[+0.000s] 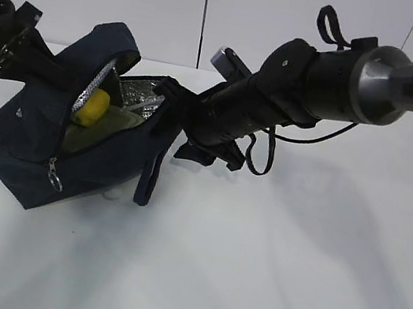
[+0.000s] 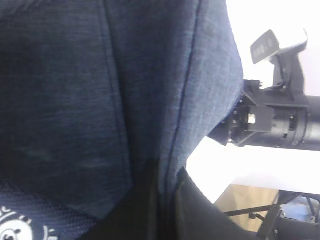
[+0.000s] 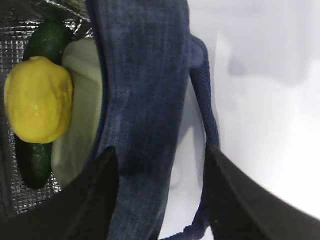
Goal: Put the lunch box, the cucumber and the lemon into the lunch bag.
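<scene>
The navy lunch bag [image 1: 24,142] lies tilted at the left of the table with its top open and the foil lining showing. Inside are the yellow lemon [image 1: 91,106], the sage-lidded lunch box [image 1: 116,123] and the dark green cucumber [image 3: 47,40]. In the right wrist view the lemon [image 3: 39,100] rests on the cucumber beside the lunch box lid [image 3: 80,115]. My left gripper [image 2: 165,200] is shut on a fold of the bag's fabric [image 2: 100,90] at the raised flap [image 1: 89,46]. My right gripper [image 3: 157,195] is open, with the bag's side wall [image 3: 145,100] and a handle [image 3: 207,115] between its jaws.
The zipper's ring pull [image 1: 55,176] hangs on the bag's front. A loop handle [image 1: 150,177] hangs down the bag's right side. The right arm [image 1: 348,75] reaches across from the upper right. The white table [image 1: 249,274] stretches in front and to the right.
</scene>
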Action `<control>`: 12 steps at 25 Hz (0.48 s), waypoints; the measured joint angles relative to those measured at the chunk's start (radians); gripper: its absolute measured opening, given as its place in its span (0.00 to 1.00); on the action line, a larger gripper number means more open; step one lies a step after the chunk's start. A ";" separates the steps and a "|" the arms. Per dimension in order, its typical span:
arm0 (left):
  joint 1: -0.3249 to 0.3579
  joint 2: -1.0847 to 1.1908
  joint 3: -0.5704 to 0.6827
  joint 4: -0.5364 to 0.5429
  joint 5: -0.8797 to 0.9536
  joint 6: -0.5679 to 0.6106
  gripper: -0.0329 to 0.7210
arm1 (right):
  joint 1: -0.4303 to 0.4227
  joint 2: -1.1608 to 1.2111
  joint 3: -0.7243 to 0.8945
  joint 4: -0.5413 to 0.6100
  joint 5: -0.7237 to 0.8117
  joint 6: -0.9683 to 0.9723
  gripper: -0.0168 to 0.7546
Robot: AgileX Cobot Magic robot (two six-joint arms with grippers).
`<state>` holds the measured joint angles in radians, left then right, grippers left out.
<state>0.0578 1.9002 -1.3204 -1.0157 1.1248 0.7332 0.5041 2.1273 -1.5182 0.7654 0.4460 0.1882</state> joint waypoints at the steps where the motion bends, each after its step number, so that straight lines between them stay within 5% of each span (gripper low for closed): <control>1: 0.000 0.000 0.000 -0.008 0.000 0.000 0.04 | 0.000 0.003 0.000 0.011 0.000 -0.002 0.58; 5: 0.000 0.000 0.000 -0.047 0.012 0.000 0.04 | 0.000 0.023 0.000 0.052 0.011 -0.001 0.55; 12: 0.000 0.000 0.000 -0.070 0.037 0.000 0.04 | 0.000 0.028 0.000 0.084 0.016 -0.004 0.33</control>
<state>0.0578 1.9002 -1.3204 -1.0854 1.1620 0.7332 0.5041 2.1552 -1.5182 0.8490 0.4616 0.1840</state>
